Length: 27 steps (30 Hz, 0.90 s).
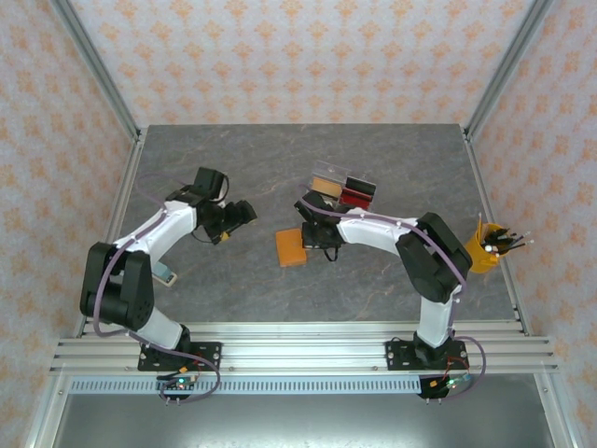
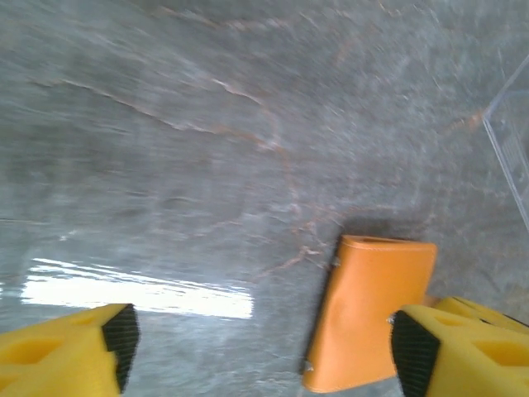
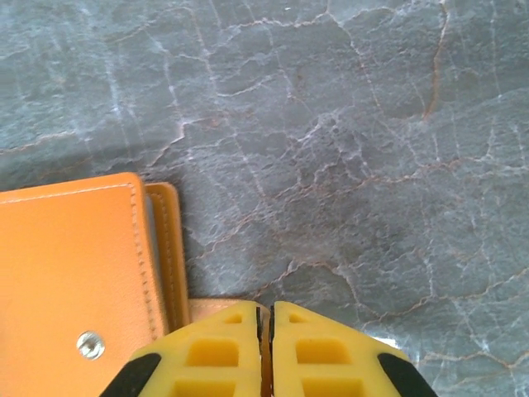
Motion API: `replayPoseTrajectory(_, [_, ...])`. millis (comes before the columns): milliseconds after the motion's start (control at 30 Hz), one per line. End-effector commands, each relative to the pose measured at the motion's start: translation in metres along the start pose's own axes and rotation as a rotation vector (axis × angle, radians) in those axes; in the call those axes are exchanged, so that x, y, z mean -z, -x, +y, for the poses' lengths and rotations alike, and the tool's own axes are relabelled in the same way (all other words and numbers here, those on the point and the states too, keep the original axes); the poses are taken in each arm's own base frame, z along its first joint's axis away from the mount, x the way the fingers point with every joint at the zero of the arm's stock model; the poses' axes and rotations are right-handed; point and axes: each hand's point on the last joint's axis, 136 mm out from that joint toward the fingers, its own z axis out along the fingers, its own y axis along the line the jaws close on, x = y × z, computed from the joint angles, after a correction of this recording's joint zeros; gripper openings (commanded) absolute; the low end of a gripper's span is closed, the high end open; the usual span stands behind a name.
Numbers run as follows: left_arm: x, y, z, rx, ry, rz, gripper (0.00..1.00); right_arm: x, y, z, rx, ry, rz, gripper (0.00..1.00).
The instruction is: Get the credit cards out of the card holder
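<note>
Orange card holder (image 1: 291,248) lies flat on the table (image 1: 392,168), just left of the right pincer (image 1: 317,245) and right of the left pincer (image 1: 244,213). Left wrist: the left pincer (image 2: 260,347) gapes wide, with the card holder (image 2: 368,318) by its right finger. Right wrist: the right pincer (image 3: 265,331) is pressed shut, with the card holder (image 3: 74,265) at its left.

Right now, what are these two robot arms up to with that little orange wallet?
Both arms are working at an orange wallet that lies flat on the grey marble-look table. The right arm's fingers are shut at the wallet's edge, over a thin orange flap. It is hard to tell whether they actually pinch it. The left arm's fingers hover close beside the wallet, spread wide and holding nothing.
</note>
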Motion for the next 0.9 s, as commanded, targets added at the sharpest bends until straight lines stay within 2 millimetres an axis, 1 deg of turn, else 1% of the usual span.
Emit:
replayPoseTrajectory(0, [0.017,0.002,0.024,-0.009,0.085,-0.062,0.93,0.043,0.022,0.026,0.057,0.110,-0.082,0.08])
replayPoseTrajectory(100, [0.031,0.005,0.032,-0.011,0.104,-0.116,0.98,0.060,0.022,0.051,0.105,0.192,-0.082,0.08])
replayPoseTrajectory(200, [0.040,0.006,0.037,-0.007,0.116,-0.156,1.00,0.072,0.021,0.075,0.139,0.242,-0.080,0.08])
replayPoseTrajectory(300, [0.046,0.003,0.045,0.014,0.146,-0.173,1.00,0.079,0.019,0.092,0.150,0.277,-0.077,0.08])
replayPoseTrajectory(367, [0.046,-0.002,0.051,0.028,0.157,-0.171,1.00,0.079,0.018,0.100,0.145,0.301,-0.071,0.08])
replayPoseTrajectory(467, [0.044,-0.009,0.057,0.057,0.156,-0.164,1.00,0.074,0.017,0.103,0.134,0.302,-0.056,0.08])
replayPoseTrajectory(567, [0.044,-0.016,0.059,0.073,0.142,-0.153,1.00,0.074,0.017,0.108,0.125,0.325,-0.051,0.08])
replayPoseTrajectory(633, [0.044,-0.019,0.057,0.076,0.122,-0.149,1.00,0.072,0.016,0.108,0.121,0.327,-0.047,0.09])
replayPoseTrajectory(767, [0.046,-0.024,0.054,0.070,0.094,-0.139,1.00,0.072,0.015,0.115,0.111,0.360,-0.035,0.08])
replayPoseTrajectory(867, [0.047,-0.026,0.053,0.065,0.078,-0.140,1.00,0.076,0.014,0.126,0.105,0.422,-0.025,0.08])
